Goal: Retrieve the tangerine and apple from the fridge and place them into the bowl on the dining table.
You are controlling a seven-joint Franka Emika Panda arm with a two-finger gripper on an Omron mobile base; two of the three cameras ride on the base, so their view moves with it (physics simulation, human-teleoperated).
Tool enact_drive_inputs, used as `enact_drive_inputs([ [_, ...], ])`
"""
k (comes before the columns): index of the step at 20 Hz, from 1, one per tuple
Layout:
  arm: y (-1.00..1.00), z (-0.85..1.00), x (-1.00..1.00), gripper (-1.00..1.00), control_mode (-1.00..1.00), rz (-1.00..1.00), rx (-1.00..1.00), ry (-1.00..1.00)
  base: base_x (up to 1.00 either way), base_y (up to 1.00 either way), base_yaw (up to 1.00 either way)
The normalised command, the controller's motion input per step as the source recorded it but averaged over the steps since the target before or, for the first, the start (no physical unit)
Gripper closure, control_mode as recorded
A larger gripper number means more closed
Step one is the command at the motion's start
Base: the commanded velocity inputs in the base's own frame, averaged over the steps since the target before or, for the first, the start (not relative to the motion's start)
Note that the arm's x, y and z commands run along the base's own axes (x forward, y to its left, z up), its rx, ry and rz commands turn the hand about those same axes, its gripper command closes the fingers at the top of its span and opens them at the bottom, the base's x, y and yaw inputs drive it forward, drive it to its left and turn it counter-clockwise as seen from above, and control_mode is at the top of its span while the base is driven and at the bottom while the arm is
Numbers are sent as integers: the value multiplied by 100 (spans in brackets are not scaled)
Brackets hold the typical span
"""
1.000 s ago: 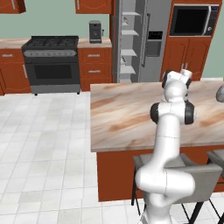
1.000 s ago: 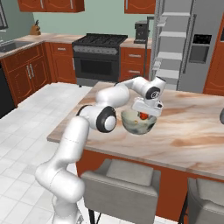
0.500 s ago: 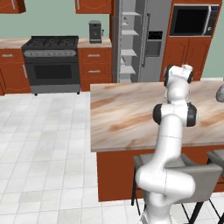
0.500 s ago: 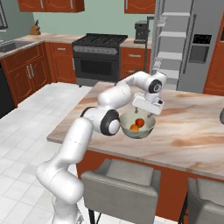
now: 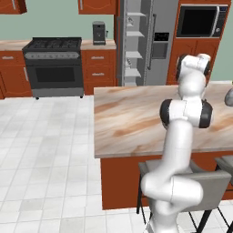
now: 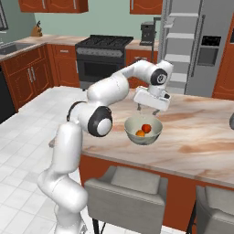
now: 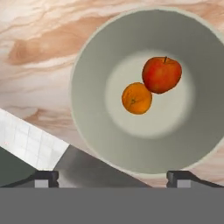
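The pale bowl (image 6: pixel 143 137) stands near the front edge of the dining table (image 6: pixel 201 132). Inside it the red apple (image 6: pixel 146 127) rests against the orange tangerine (image 6: pixel 140 133). Seen from the hand, the apple (image 7: pixel 161 74) lies up and right of the tangerine (image 7: pixel 137 98), both on the floor of the bowl (image 7: pixel 92 87). My gripper (image 6: pixel 146 111) hangs a little above the bowl, open, with nothing between its fingertips (image 7: pixel 46 177). Behind the table, the grey fridge (image 6: pixel 201 45) has one door open, showing white shelves.
Grey chairs (image 6: pixel 125 196) stand tucked under the table's near side. A dark rounded object (image 6: pixel 231 121) sits at the table's right end. A black stove (image 5: pixel 54 63) and red-brown cabinets line the back wall. White tiled floor (image 5: pixel 45 159) lies left of the table.
The gripper has opened and risen out of the bowl, leaving the apple lying beside the tangerine. The bowl has moved slightly toward the table's front edge.
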Motion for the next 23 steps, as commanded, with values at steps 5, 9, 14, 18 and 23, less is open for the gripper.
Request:
enact_drive_inputs([
  [5,72,22,-100,-100,-100,0,-26,-39,0,0,0],
  [9,48,0,-100,-100,-100,0,-15,-46,0,0,0],
  [14,8,9,-100,-100,-100,0,0,-47,0,0,0],
  [18,-19,64,-100,-100,-100,-2,0,-27,0,0,0],
  [23,-36,100,-76,-100,-100,0,0,-5,0,0,0],
])
